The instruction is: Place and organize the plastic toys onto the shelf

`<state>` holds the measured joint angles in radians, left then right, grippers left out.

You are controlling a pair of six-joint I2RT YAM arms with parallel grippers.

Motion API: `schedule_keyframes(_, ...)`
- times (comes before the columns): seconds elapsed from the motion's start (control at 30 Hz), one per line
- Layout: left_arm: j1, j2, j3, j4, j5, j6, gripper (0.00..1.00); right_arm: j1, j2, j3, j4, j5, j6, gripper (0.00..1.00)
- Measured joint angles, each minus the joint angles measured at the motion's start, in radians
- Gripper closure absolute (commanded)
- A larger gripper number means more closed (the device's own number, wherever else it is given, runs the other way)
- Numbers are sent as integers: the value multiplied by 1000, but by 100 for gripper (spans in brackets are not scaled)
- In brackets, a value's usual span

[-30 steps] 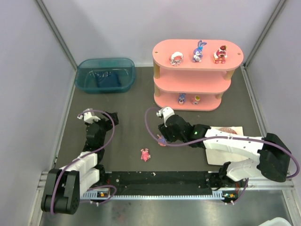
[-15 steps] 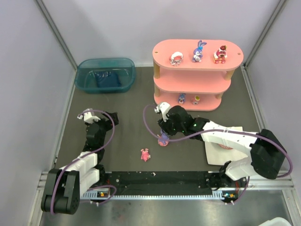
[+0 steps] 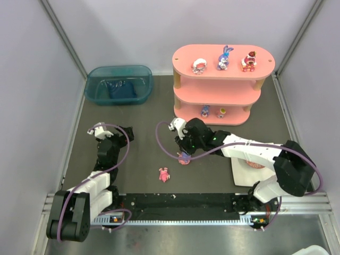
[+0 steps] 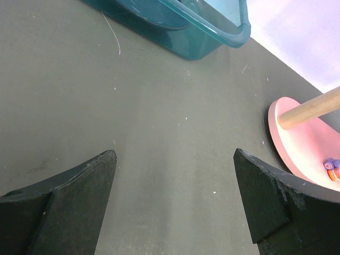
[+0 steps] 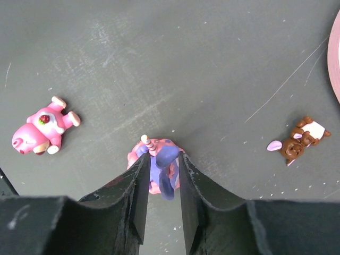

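Note:
My right gripper (image 5: 162, 155) is shut on a pink and purple toy (image 5: 159, 170) that stands on the dark table in front of the shelf (image 3: 183, 56); from above the gripper (image 3: 184, 153) is over the toy (image 3: 184, 159). A pink bear toy (image 5: 41, 125) lies on its back to the left, also in the top view (image 3: 163, 175). A small brown toy (image 5: 297, 142) lies to the right. Three toys stand on the shelf's top board, among them a purple-blue bunny (image 3: 224, 58). Two more (image 3: 204, 110) sit on the lowest board. My left gripper (image 4: 175, 154) is open over bare table at the left (image 3: 99, 130).
A teal translucent bin (image 3: 119, 84) stands at the back left, and its corner shows in the left wrist view (image 4: 207, 32). A white sheet (image 3: 244, 172) with a reddish patterned thing on it lies under my right arm. Grey walls close in both sides.
My right arm has swung left and down over the pink and purple toy, and its jaws have narrowed onto it. The left arm has not moved.

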<state>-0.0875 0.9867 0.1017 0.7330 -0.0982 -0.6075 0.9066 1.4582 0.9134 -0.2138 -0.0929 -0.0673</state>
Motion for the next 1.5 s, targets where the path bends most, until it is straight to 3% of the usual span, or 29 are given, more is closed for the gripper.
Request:
schedule_keyframes(0.27,0,0,0,0,0,0,2,0,10,8,-8,23,21,100)
schedule_keyframes(0.5,0,0,0,0,0,0,2,0,9,10,-15,29,81,100)
schedule_keyframes(0.67,0,0,0,0,0,0,3,0,-21,-10,-32,72,223,100)
schedule_keyframes(0.93,0,0,0,0,0,0,3,18,-174,-147,-74,288,792,100)
schedule_keyframes(1.17,0,0,0,0,0,0,3,195,-299,-214,-236,564,1311,100)
schedule_keyframes(1.2,0,0,0,0,0,0,3,209,-305,-214,-251,585,1361,99)
schedule_keyframes(1.27,0,0,0,0,0,0,3,237,-320,-219,-272,628,1470,84)
schedule_keyframes(1.3,0,0,0,0,0,0,2,246,-327,-220,-283,642,1519,74)
schedule_keyframes(1.33,0,0,0,0,0,0,3,254,-332,-222,-290,655,1566,56)
schedule_keyframes(1.37,0,0,0,0,0,0,2,260,-335,-222,-292,668,1603,50)
schedule_keyframes(1.43,0,0,0,0,0,0,3,264,-339,-226,-295,680,1657,41)
schedule_keyframes(1.5,0,0,0,0,0,0,2,264,-339,-227,-298,685,1685,39)
